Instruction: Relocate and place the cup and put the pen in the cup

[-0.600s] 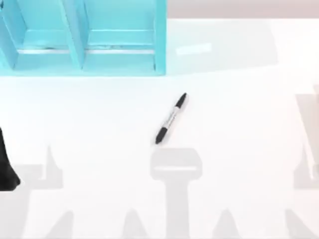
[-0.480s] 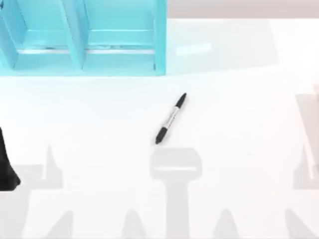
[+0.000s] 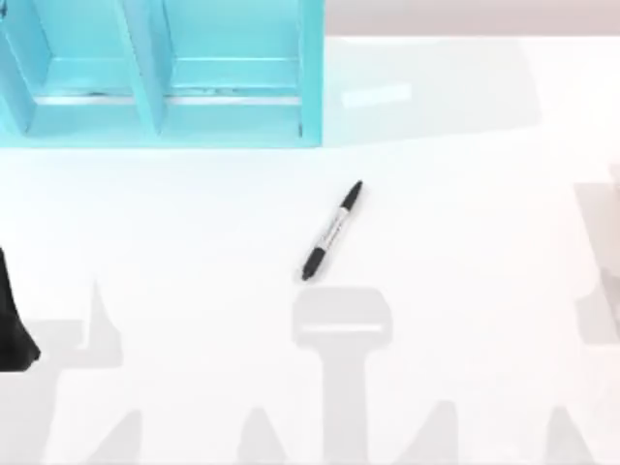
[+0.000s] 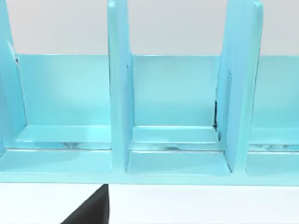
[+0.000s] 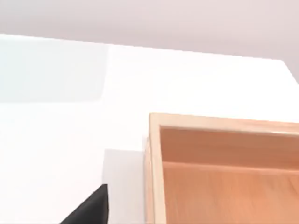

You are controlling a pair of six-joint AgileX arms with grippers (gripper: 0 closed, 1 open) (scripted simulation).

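Top view: the pen (image 3: 332,231) lies flat on the desk (image 3: 465,242), just in front of the blue shelf unit (image 3: 160,73), its long axis diagonal, one black end toward the shelf. The task looks barely begun; next calls for locating the cup. Whether either gripper is open, I cannot tell.

Glossy turquoise shelf unit w/ upright dividers (image 4: 119,93) stands on white bench (image 4: 196,205). Two dividers split it into open compartments, each w/ a low step along the back wall. Black end effector part (image 4: 91,210) shows just in front of shelf's base, below the nearer divider.
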